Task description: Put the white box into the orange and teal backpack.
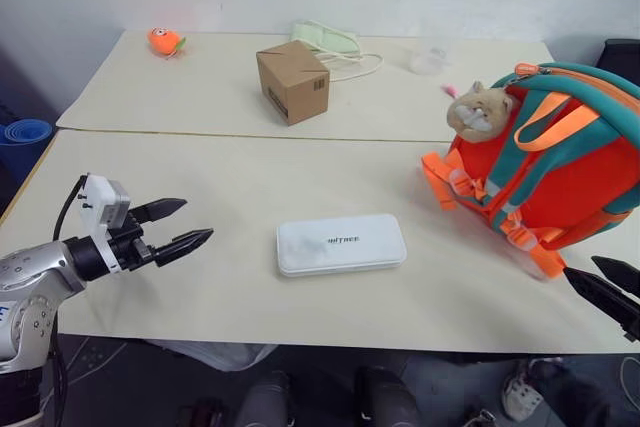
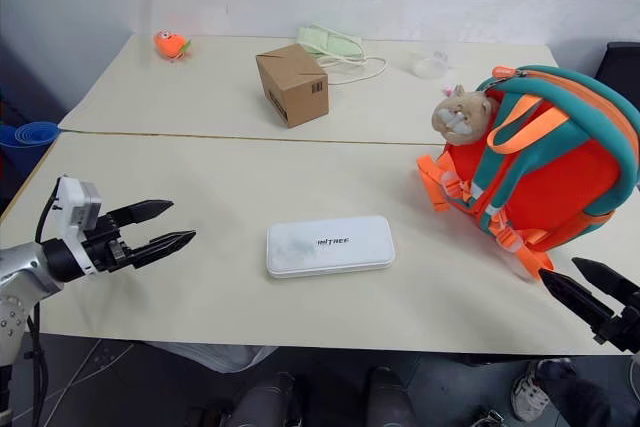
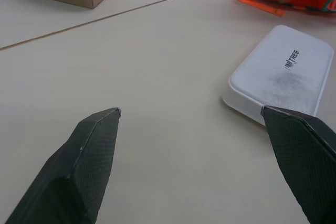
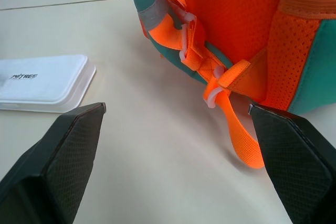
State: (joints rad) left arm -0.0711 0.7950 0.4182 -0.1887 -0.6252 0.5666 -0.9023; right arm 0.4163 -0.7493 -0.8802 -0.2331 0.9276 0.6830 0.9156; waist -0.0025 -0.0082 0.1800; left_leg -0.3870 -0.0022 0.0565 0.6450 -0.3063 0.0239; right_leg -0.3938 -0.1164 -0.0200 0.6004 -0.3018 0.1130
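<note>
At the near left, the left gripper (image 1: 186, 225) is hovering over the table (image 1: 200, 167) with its fingers spread wide and nothing between them. At the near right edge, the right gripper (image 2: 592, 292) is also holding its fingers spread and empty, just in front of the backpack's loose orange strap (image 4: 239, 140).

The white box (image 1: 341, 244) is lying flat in the near middle of the table, between the two grippers and well apart from both. It is low and smooth, so fingers closing on it are likely to skid off or push it away.

Further right, the orange and teal backpack (image 1: 560, 162) is standing upright, and I cannot tell whether its zipper is open. Being soft, it risks tipping or sagging shut, and the dangling strap could be snagging the right fingers.
</note>
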